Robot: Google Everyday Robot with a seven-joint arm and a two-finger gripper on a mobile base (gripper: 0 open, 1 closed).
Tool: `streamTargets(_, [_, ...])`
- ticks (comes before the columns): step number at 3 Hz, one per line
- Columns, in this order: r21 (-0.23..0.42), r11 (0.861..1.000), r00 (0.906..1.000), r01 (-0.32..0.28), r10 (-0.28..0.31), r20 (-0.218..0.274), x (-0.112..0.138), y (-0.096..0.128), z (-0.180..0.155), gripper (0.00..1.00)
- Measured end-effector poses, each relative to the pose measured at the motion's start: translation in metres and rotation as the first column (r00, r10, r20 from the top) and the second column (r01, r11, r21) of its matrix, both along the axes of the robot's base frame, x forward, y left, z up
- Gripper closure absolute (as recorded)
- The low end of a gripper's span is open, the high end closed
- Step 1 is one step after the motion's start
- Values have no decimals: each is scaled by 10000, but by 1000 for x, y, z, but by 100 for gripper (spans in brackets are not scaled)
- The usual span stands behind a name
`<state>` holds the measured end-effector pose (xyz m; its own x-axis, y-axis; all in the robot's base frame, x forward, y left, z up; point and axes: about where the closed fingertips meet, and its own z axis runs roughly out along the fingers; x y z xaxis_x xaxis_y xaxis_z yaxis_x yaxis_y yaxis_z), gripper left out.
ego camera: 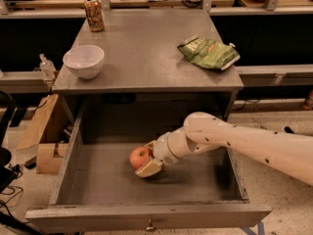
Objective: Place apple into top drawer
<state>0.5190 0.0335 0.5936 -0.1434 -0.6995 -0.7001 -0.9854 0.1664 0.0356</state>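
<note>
The top drawer (146, 217) is pulled wide open, a grey wooden box with a small brass knob on its front panel. The red-orange apple (139, 157) is inside it, near the middle of the drawer floor, low and close to the bottom. My gripper (145, 159) reaches in from the right on a white arm and is opening at the apple, its tan fingers (149, 169) around it.
On the grey tabletop (146, 58) above stand a white bowl (84, 60) at the left, a drink can (94, 14) at the back left and a green chip bag (209, 52) at the right. Cardboard boxes (44, 131) stand on the floor to the left.
</note>
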Motion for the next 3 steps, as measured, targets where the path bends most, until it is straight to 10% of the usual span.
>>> streamTargets(3, [11,10000,9999,-93,93,-54,-3,4,-2,1])
